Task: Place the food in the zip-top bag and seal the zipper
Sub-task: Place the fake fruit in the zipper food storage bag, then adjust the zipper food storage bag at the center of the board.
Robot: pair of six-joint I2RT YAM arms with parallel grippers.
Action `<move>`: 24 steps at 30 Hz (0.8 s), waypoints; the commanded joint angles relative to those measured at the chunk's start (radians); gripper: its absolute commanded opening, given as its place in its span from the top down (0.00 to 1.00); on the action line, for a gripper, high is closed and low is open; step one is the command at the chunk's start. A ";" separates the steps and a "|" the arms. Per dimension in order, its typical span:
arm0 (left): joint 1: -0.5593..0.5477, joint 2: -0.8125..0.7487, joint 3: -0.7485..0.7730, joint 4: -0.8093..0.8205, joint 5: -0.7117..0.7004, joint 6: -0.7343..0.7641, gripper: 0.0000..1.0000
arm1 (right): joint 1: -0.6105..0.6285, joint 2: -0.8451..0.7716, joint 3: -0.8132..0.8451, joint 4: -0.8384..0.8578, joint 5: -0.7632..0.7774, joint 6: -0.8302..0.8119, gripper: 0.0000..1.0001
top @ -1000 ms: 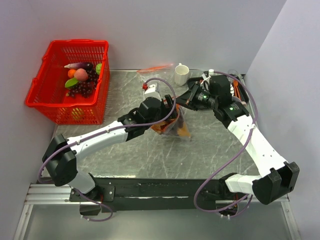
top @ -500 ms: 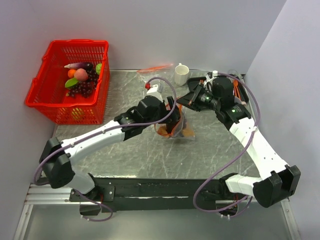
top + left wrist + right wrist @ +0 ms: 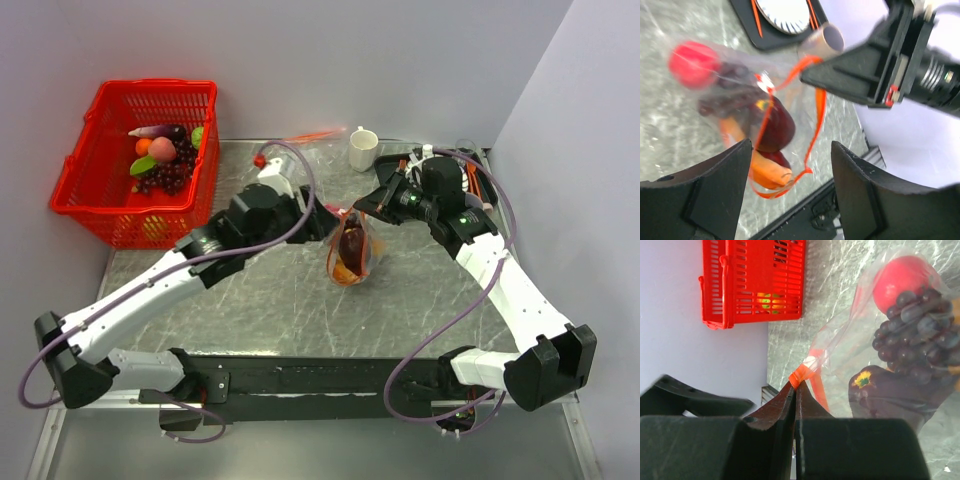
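Marble table (image 3: 280,300), top view: zip-top bag (image 3: 368,255) dangles from right gripper (image 3: 360,211), mouth up so food (image 3: 350,245) can't spill.
L wrist: left gripper (image 3: 790,165) spread, empty, facing bag.
R wrist: jaws pinch zipper (image 3: 801,374), prob. unsealed.

The tabletop's (image 3: 270,310) near half is bare between the arms. At its middle the hanging zip-top bag (image 3: 352,252) sits boxed between left gripper (image 3: 320,222) and right gripper (image 3: 362,209). A white cup (image 3: 362,150) blocks the far edge, a black tray (image 3: 771,42) the far right corner, a red basket (image 3: 135,165) the far left.
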 commanded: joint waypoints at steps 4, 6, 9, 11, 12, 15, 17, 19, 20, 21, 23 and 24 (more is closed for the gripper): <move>0.068 -0.050 -0.049 0.005 0.014 0.055 0.27 | -0.008 -0.017 0.012 0.080 -0.027 -0.020 0.94; 0.068 -0.019 -0.056 0.020 0.040 0.057 0.26 | -0.006 -0.011 0.017 0.080 -0.046 -0.024 0.93; 0.068 0.021 -0.073 0.068 0.086 0.052 0.28 | -0.006 -0.014 0.020 0.073 -0.061 -0.030 0.94; 0.068 0.051 -0.075 0.111 0.107 0.049 0.29 | -0.006 -0.019 0.017 0.068 -0.060 -0.035 0.93; 0.068 0.062 -0.075 0.120 0.113 0.046 0.28 | -0.006 -0.025 0.015 0.065 -0.058 -0.040 0.93; 0.068 0.119 -0.023 0.117 0.132 0.052 0.28 | -0.006 -0.031 0.015 0.053 -0.063 -0.047 0.93; 0.068 0.168 0.000 0.097 0.135 0.058 0.29 | -0.006 -0.037 0.012 0.050 -0.067 -0.052 0.93; 0.068 0.194 0.019 0.097 0.155 0.063 0.30 | -0.008 -0.040 0.014 0.045 -0.072 -0.055 0.93; 0.068 0.217 0.019 0.114 0.162 0.064 0.33 | -0.006 -0.044 0.017 0.045 -0.075 -0.056 0.93; 0.068 0.225 0.016 0.120 0.173 0.064 0.37 | -0.006 -0.044 0.018 0.042 -0.075 -0.060 0.93; 0.068 0.240 0.013 0.140 0.186 0.063 0.55 | -0.008 -0.051 0.023 0.036 -0.070 -0.064 0.93; 0.068 0.243 0.008 0.155 0.187 0.064 0.63 | -0.005 -0.056 0.023 0.034 -0.070 -0.066 0.92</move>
